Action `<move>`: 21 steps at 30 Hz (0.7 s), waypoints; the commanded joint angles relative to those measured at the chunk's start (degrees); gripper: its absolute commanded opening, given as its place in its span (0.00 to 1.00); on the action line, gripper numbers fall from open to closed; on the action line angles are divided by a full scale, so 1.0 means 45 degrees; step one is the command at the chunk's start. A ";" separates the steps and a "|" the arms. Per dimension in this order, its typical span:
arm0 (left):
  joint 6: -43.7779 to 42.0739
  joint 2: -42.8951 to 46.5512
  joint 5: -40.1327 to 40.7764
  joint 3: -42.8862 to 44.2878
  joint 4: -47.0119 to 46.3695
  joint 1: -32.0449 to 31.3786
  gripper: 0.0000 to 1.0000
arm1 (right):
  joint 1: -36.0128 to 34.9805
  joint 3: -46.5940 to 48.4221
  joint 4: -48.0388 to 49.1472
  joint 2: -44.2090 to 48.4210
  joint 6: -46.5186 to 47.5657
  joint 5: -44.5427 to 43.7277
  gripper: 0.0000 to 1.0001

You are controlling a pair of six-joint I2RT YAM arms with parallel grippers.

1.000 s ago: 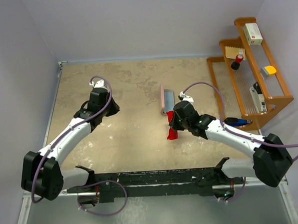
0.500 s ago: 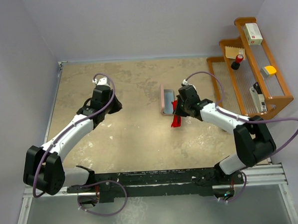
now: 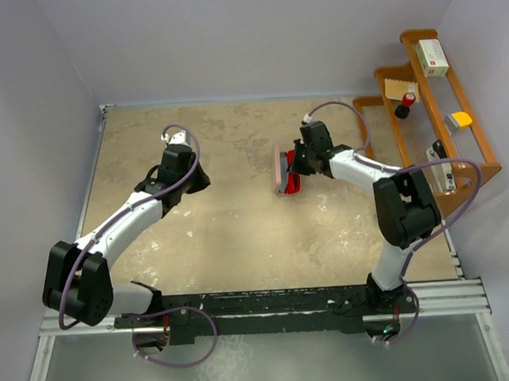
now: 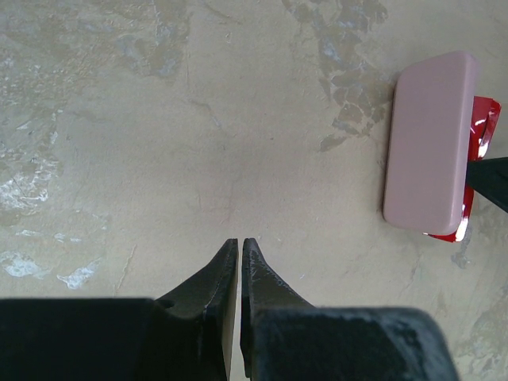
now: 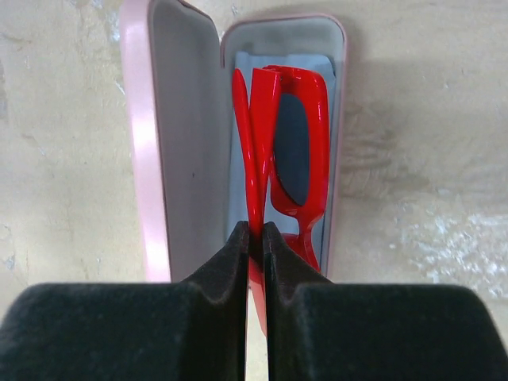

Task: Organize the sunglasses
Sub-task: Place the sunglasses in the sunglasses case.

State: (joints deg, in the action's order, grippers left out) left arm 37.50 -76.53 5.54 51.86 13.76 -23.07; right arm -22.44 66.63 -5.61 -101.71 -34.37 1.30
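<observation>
The red sunglasses [image 5: 290,151] hang folded over the open pink case [image 5: 151,143], pinched by an arm in my right gripper [image 5: 254,230], which is shut on them. Under them, a light blue cloth [image 5: 282,63] lines the case's tray. In the top view the sunglasses [image 3: 293,182] and the case [image 3: 278,170] sit at the table's middle right, with the right gripper [image 3: 299,164] over them. From the left wrist view the case's lid [image 4: 429,143] is seen from outside, with the sunglasses [image 4: 476,159] showing red behind it. My left gripper [image 4: 239,242] is shut and empty over bare table, left of the case.
A wooden rack [image 3: 430,121] with small boxes and bottles stands at the right edge of the table. Grey walls close the table at the back and left. The left arm [image 3: 136,209] stretches over the left half of the table.
My right gripper has carried the sunglasses from just in front of the open case back over it. The left gripper has edged slightly farther out.
</observation>
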 commanded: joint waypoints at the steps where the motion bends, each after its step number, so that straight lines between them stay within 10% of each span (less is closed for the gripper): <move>1: 0.0105 -0.0097 0.0209 0.0591 -0.0634 -0.0070 0.02 | 0.0148 0.1128 0.0563 -0.0385 0.0389 0.0685 0.00; 21: 0.0065 -0.0383 0.0528 0.0674 -0.0598 -0.0069 0.02 | 0.0435 0.1475 0.1208 -0.1945 0.0276 0.1594 0.00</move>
State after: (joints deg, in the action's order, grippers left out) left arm 37.47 -78.00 7.27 52.29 13.28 -23.07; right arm -20.58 72.42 -2.31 -110.63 -33.45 7.16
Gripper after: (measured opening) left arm 0.024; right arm 0.080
